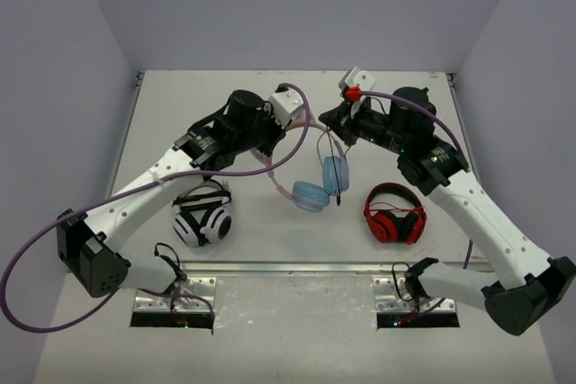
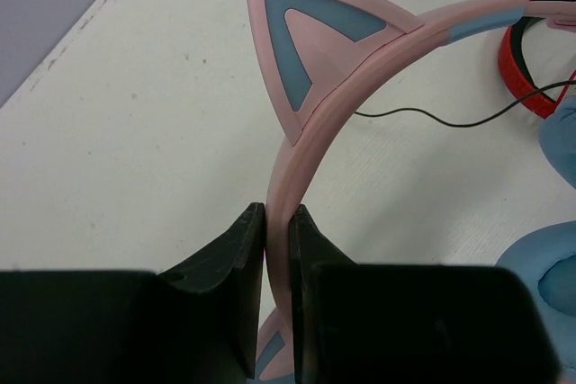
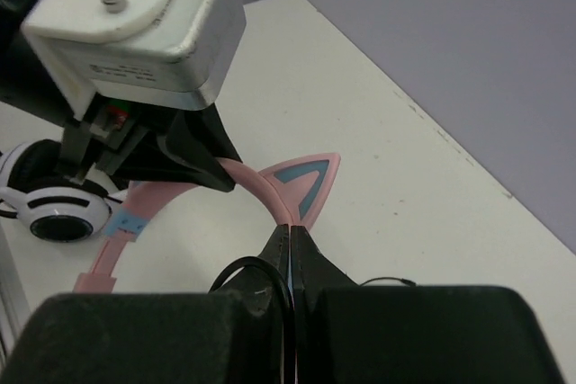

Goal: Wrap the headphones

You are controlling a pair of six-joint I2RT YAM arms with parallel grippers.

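Bystander at centre-left of the overhead view: the black-and-white striped headphones (image 1: 202, 215), on the white tabletop (image 1: 288, 245). Just right of them the left gripper (image 1: 270, 152) is clamped on the pink headband of the headphones (image 1: 313, 193), beside a cat ear. The band arcs rightward to the blue earcups at frame centre, between the two arms. Right again, the right gripper (image 1: 329, 135) has its jaws pressed together, apparently on the thin black cable (image 1: 337, 173), which hangs top-to-bottom beside the earcups. It is nearest the right arm, so I judge the winding falls to that arm. The red-and-black headphones (image 1: 394, 215) crowd the lower right, and bare tabletop shows above the grippers.
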